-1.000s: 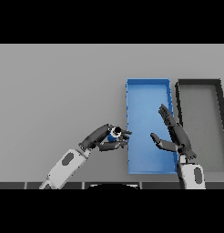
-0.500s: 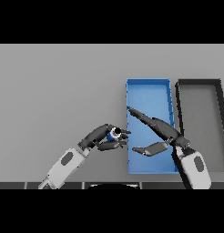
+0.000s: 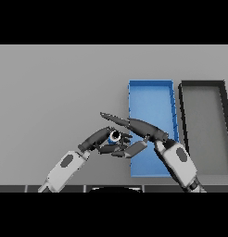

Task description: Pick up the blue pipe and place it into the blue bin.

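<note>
table (image 3: 51, 92) grey — blue bin (image 3: 150, 92) beside black bin (image 3: 204, 125) | left hand (image 3: 99, 139) grips blue pipe (image 3: 114, 136)

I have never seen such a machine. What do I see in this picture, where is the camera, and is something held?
This is a humanoid robot with two arms, seen from its own head, looking down at a grey table. On the table are a blue bin and, to its right, a dark bin. The left hand has its fingers curled round a small blue pipe, held just left of the blue bin. The right hand reaches across the blue bin toward the pipe with straight fingers. Whether it touches the pipe, I cannot tell.
</note>
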Motion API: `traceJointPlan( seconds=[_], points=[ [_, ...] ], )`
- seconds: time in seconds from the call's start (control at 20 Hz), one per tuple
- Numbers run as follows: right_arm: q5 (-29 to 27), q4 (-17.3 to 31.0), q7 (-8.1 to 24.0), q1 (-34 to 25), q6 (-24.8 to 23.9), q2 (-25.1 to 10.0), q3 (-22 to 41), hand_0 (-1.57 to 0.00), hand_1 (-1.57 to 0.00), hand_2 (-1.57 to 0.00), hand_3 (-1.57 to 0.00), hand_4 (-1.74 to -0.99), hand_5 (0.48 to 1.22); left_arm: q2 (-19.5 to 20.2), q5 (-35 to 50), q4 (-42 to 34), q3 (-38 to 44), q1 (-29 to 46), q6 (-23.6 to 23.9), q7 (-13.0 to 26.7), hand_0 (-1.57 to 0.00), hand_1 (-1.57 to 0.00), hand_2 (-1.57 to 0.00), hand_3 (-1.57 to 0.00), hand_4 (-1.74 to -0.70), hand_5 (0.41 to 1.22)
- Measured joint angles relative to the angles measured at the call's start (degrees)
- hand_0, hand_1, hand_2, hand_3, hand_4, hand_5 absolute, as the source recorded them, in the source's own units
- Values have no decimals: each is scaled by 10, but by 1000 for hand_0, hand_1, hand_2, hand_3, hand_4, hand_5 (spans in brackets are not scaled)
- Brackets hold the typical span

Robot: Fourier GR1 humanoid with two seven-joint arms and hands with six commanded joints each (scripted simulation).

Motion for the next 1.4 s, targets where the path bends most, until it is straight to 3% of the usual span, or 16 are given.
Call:
traceJointPlan(
  seconds=[0.15,0.25,0.3,0.35,0.4,0.5,0.65,0.75,0.8,0.85,1.0,1.05,1.1,1.25,1.3,1.4],
  points=[
    [-3,28,5,-30,9,20,8,-53,-84,-102,-46,-1245,506,0,-7,6,-2,-2,-3,5,-1571,-1571,-1571,-1484,-1736,1221],
    [-6,51,13,-54,19,30,11,-345,-375,-379,-296,-1335,507,2,-23,13,-3,-5,2,-1,-1182,-1078,-1063,-1030,-1682,1221],
    [-7,57,17,-60,26,33,15,-527,-534,-531,-440,-1362,508,19,-41,9,-11,-16,-6,40,-991,-878,-850,-824,-1552,1221],
    [-5,61,22,-70,27,39,18,-718,-699,-739,-635,-1430,522,26,-48,5,-17,-24,-15,67,-818,-706,-680,-659,-1480,1221],
    [-1,68,15,-76,33,42,20,-888,-873,-905,-768,-1486,550,25,-53,3,-18,-20,-17,80,-776,-706,-686,-583,-1533,1221],
    [-31,79,3,-85,39,53,27,-1134,-1124,-1145,-957,-1562,666,12,-63,5,-8,-11,-2,61,-1063,-1017,-969,-939,-1607,1221],
    [-76,93,0,-89,33,51,27,-1347,-1342,-1353,-1257,-1469,905,-8,-35,3,6,5,-4,58,-1311,-1287,-1186,-1247,-1673,1221],
    [-75,90,-50,-81,25,48,37,-1428,-1425,-1431,-1370,-1441,1019,-19,-29,-3,13,14,-10,52,-1404,-1390,-1310,-1364,-1697,1221],
    [-47,86,-67,-82,28,35,41,-1456,-1454,-1459,-1410,-1447,1059,-22,-31,4,16,17,-12,35,-1438,-1426,-1348,-1405,-1706,1221],
    [-32,83,-94,-79,26,28,49,-1479,-1477,-1482,-1442,-1457,1092,-23,-29,4,20,13,-16,49,-1464,-1455,-1372,-1438,-1713,1221],
    [-45,82,-102,-93,3,11,63,-1524,-1523,-1525,-1505,-1475,1155,-27,-26,-2,28,11,-15,61,-1516,-1512,-1388,-1503,-1727,1221],
    [-60,83,-104,-95,-4,7,63,-1533,-1533,-1534,-1518,-1480,1168,-29,-21,-3,31,11,-15,63,-1435,-1354,-1221,-1333,-1648,1221],
    [-67,86,-119,-93,-15,6,68,-1541,-1540,-1542,-1529,-1483,1179,-24,-30,-7,29,15,-14,54,-1157,-1083,-977,-1066,-1535,1221],
    [-84,83,-88,-101,-32,-4,81,-1556,-1555,-1556,-1549,-1490,1199,7,-77,4,21,-4,-51,22,-592,-554,-500,-546,-1216,1221],
    [-90,80,-76,-101,-29,-14,76,-1559,-1558,-1559,-1554,-1491,1204,12,-89,4,16,1,-61,6,-473,-443,-399,-436,-1143,1187],
    [-85,76,-64,-96,-35,-5,87,-1563,-1563,-1563,-1560,-1493,1210,11,-118,7,16,4,-64,11,-303,-283,-255,-279,-1041,1020]
  ],
)
